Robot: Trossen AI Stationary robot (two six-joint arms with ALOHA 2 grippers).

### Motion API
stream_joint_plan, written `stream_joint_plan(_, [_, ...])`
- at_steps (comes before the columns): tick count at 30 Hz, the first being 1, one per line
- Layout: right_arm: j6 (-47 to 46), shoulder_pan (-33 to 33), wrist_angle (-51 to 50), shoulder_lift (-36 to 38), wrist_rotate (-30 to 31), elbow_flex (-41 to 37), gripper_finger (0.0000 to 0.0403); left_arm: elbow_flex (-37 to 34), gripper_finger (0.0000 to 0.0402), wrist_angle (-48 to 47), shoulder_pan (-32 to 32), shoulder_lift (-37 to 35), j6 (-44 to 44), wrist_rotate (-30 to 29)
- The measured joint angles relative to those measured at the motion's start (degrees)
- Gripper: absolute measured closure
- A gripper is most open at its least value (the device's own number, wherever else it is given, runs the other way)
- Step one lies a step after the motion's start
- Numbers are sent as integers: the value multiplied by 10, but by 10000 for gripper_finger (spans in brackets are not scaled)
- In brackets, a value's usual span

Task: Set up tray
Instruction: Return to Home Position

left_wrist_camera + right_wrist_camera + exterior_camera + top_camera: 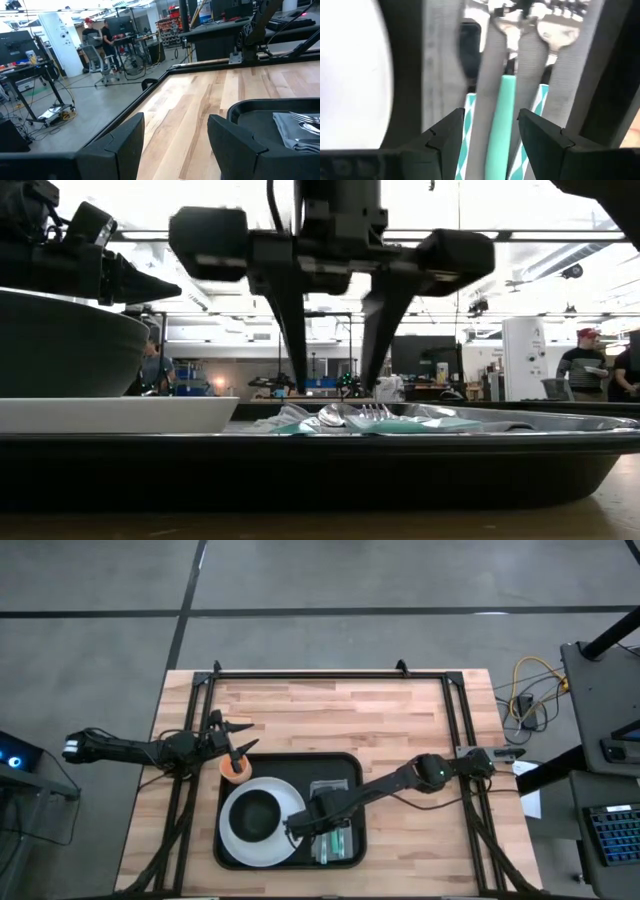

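Observation:
The black tray (345, 766) lies toward the near edge of the table, left of the middle. On it are a white plate (238, 840) with a dark bowl (262, 818), an orange cup (236, 769) at its far left corner, and a grey cloth (492, 55) bearing teal-handled cutlery (501, 115). My right gripper (490, 125) is open and points down over the cutlery. In the low view (335, 385) its fingertips stand a little above the cutlery, touching nothing. My left gripper (245, 738) is open and empty, just beyond the cup over the tray's far left corner.
A black metal frame (330, 674) runs along the table's far and side edges. Bare wood lies between the tray and the far edge (340, 710) and to the right of the tray (420, 840). People and desks show in the room beyond the table.

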State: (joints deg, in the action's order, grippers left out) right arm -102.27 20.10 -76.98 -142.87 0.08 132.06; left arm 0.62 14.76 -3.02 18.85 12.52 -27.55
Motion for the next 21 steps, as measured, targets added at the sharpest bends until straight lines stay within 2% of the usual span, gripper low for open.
stream_joint_plan(10, [38,0,64,0,0,29,232,0,203,0,0,0,0,0])
stream_joint_plan(17, [151,-3,70,0,36,29,232,0,203,0,0,0,0,0])
stream_joint_plan(21, [244,-4,74,0,95,29,234,0,203,0,0,0,0,0])
